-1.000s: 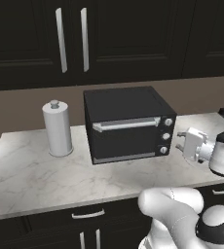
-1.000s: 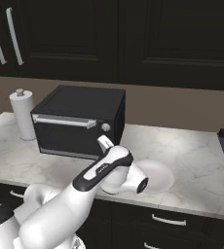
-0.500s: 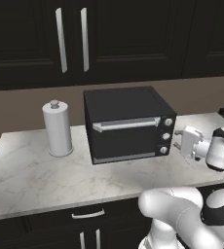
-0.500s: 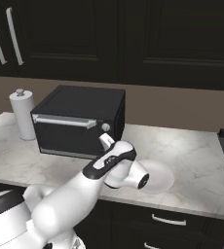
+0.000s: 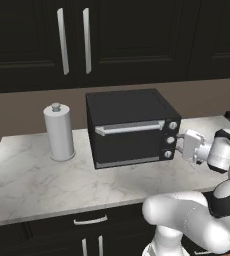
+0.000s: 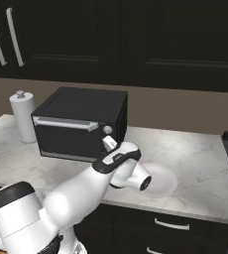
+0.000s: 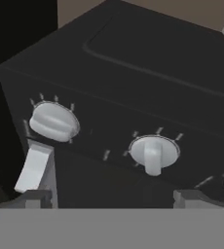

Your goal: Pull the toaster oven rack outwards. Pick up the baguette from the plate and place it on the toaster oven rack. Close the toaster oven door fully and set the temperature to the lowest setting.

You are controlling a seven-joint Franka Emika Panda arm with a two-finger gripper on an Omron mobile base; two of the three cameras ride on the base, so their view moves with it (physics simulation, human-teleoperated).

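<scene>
You had the hand [image 5: 183, 143] spread apart, holding nothing, at the oven's [image 5: 127, 127] knobs [image 7: 153, 152], door [image 5: 129, 142] shut, plate [image 6: 160, 179] near the tabletop's [image 5: 47, 180] front edge.

Upper cabinets: black panel-fronted wall cupboards [image 5: 137, 40] span the 12 o'clock side of both base views.
Cabinet pulls: two long vertical silver bar handles [image 5: 73, 41] sit side by side at 11 o'clock in the left base view.
Wall: plain taupe-brown backsplash band [image 6: 185, 109] runs between cupboards and worktop.
Worktop: white grey-veined marble counter [image 5: 32, 175] stretches from 9 to 3 o'clock.
Lower cabinets: black drawer fronts [image 6: 185, 225] with short horizontal silver pulls [image 5: 90, 220] sit under the counter at 6 o'clock.
Canister: white cylindrical canister with a small knob top [image 5: 59, 131] stands upright on the counter at 9 o'clock.
Light: soft, even, with faint shadows.
</scene>
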